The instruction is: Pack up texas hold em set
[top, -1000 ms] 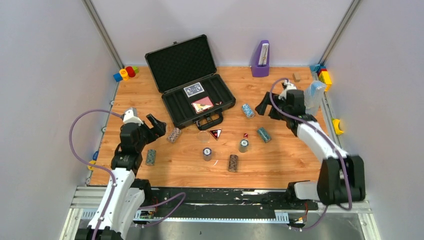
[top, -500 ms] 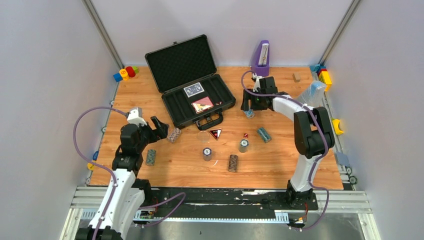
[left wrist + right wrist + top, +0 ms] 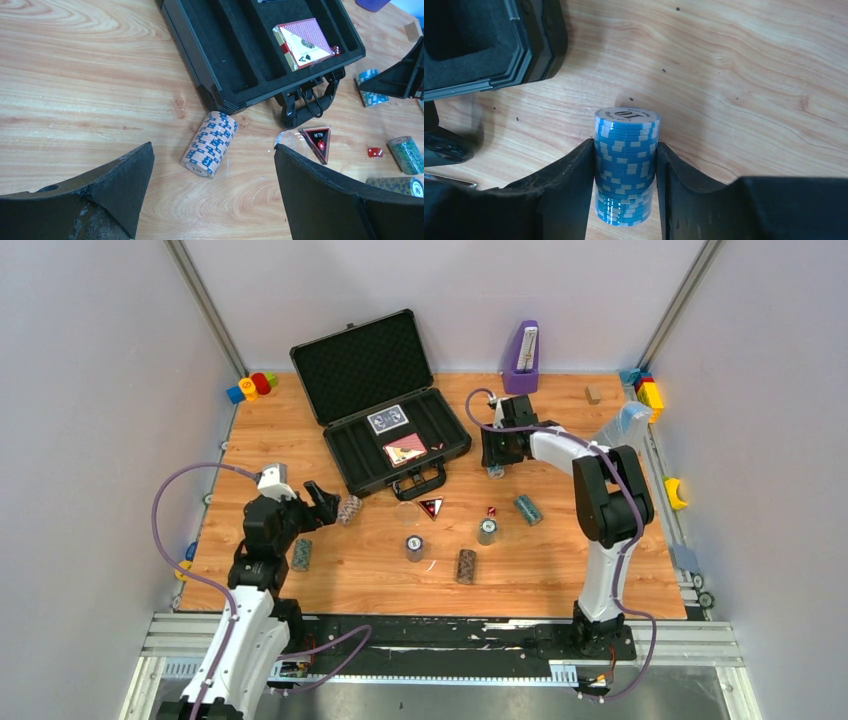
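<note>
Top view: the open black case (image 3: 365, 365) sits at the table's back centre, two card decks (image 3: 388, 420) inside

Left wrist: the left gripper (image 3: 214, 150) gapes wide and empty, a tan chip stack (image 3: 209, 144) lying on its side near the case's corner

Right wrist: the right gripper (image 3: 625, 145) clamps a blue chip stack (image 3: 626, 175) just beside the case

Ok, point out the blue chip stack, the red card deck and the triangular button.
blue chip stack (image 3: 626, 170): right wrist view, middle of its striped side.
red card deck (image 3: 304, 42): left wrist view, centre of its top face.
triangular button (image 3: 318, 140): left wrist view, centre of its face.
</note>
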